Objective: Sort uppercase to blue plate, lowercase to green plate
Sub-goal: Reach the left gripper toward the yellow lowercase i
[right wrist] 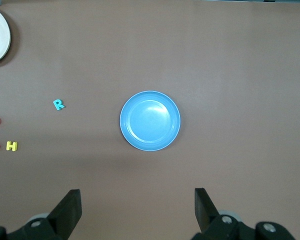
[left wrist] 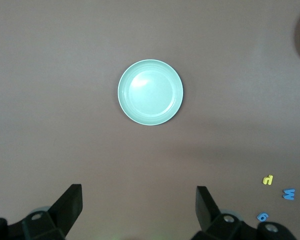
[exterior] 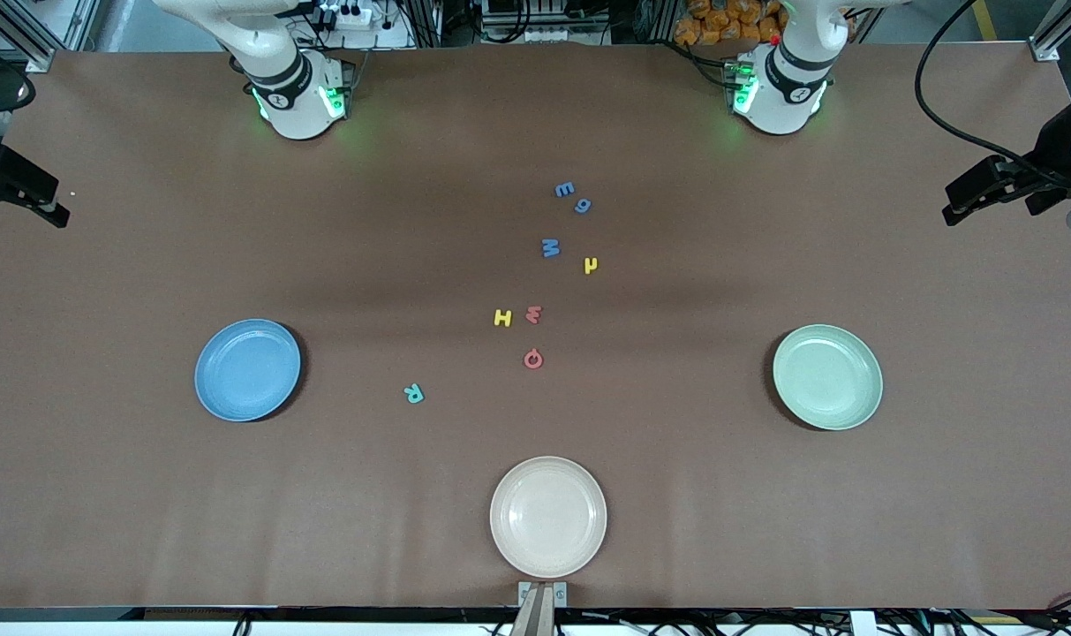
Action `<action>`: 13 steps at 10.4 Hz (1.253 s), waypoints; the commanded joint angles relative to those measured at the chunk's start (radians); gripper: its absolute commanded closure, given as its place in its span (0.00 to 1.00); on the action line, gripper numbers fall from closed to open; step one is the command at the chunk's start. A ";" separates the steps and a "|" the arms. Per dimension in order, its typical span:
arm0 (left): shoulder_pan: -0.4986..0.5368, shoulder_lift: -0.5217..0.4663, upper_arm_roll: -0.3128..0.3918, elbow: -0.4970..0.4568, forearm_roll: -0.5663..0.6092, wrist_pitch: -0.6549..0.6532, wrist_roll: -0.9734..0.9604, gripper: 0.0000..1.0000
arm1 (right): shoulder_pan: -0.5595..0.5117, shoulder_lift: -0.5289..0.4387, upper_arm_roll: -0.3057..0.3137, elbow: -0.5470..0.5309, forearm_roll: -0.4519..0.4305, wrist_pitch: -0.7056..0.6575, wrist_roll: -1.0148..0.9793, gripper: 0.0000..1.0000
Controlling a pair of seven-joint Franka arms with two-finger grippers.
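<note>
The empty blue plate (exterior: 247,369) lies toward the right arm's end and the empty green plate (exterior: 827,376) toward the left arm's end. Loose on the table between them are the blue E-like letter (exterior: 564,189), blue g (exterior: 582,206), blue M (exterior: 550,248), thin yellow letter (exterior: 591,265), red w (exterior: 533,314), yellow H (exterior: 502,318), red Q (exterior: 533,359) and teal R (exterior: 413,394). My left gripper (left wrist: 138,205) is open and empty, high over the table beside the green plate (left wrist: 150,92). My right gripper (right wrist: 137,205) is open and empty, high beside the blue plate (right wrist: 150,120).
An empty cream plate (exterior: 548,517) lies near the table's edge closest to the front camera, below the letters in that view. Both arm bases (exterior: 298,97) (exterior: 780,88) stand along the top of the front view. The brown table (exterior: 147,495) is bare around the plates.
</note>
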 commanded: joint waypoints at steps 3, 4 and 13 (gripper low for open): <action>-0.003 -0.009 -0.013 -0.010 0.015 -0.009 0.023 0.00 | 0.002 0.001 0.003 0.016 -0.005 -0.011 0.007 0.00; -0.006 -0.006 -0.020 -0.016 0.013 -0.009 0.022 0.00 | 0.002 0.004 0.003 0.016 -0.003 -0.011 0.007 0.00; -0.153 0.167 -0.241 -0.108 -0.019 0.178 -0.222 0.00 | 0.003 0.004 0.003 0.016 -0.003 -0.011 0.007 0.00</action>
